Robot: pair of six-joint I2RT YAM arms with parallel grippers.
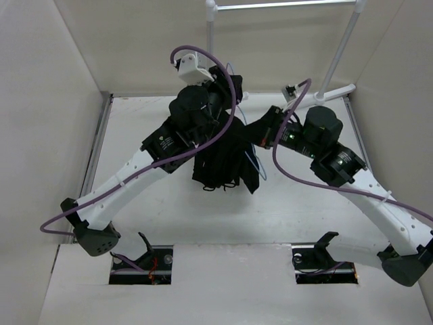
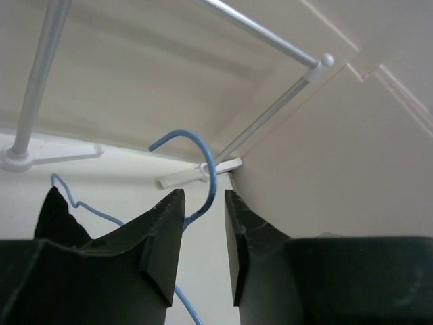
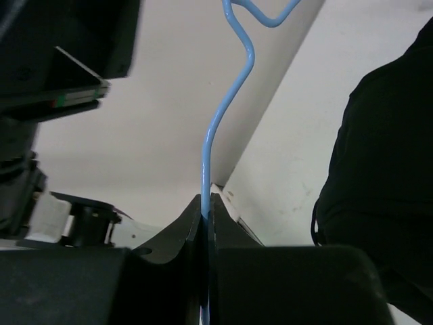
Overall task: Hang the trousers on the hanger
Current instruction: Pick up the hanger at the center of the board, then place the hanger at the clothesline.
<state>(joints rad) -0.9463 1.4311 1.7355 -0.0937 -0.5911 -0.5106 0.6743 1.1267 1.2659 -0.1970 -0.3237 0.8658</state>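
Note:
The black trousers [image 1: 223,159] hang draped between the two arms, over the pale blue wire hanger [image 1: 260,166]. My right gripper [image 1: 260,132] is shut on the hanger's wire [image 3: 206,162], which rises straight out of the closed fingertips [image 3: 205,203]. The trousers [image 3: 385,169] fill the right side of that view. My left gripper [image 1: 223,84] stands higher, at the hanger's hook [image 2: 212,169]. Its jaws [image 2: 203,200] are open with a narrow gap, and the hook's stem runs past the left finger [image 2: 162,230] without being clamped. A corner of the trousers [image 2: 57,217] shows at the left.
The white tubular garment rack [image 1: 338,47] stands at the back right, its foot [image 1: 335,90] on the table. Its top rod [image 2: 270,37] and one upright [image 2: 40,68] show above the left gripper. Pale walls enclose the table on the left, back and right.

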